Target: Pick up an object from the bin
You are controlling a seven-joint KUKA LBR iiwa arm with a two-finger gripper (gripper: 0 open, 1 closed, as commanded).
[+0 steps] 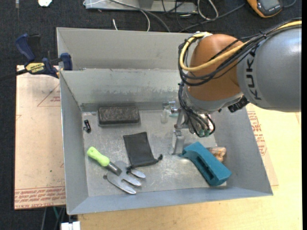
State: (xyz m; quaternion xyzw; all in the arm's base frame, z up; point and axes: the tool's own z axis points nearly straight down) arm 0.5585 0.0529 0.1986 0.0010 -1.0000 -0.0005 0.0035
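My gripper (173,128) hangs under the orange wrist cover, over the bin floor right of centre. It is open, with nothing between its two metal fingers. One fingertip (177,150) comes down close to the left end of a blue plastic tape dispenser (207,163), which lies slanted at the front right. A tan wooden piece (218,152) peeks out behind the dispenser. A black flat pouch (138,148) lies to the left of the gripper, in the middle of the bin.
A grey rectangular block (118,115) lies near the back wall on the left, with a small black clip (87,126) beside it. A green-handled hand fork (115,169) lies at the front left. The arm and its cables cover the bin's back right.
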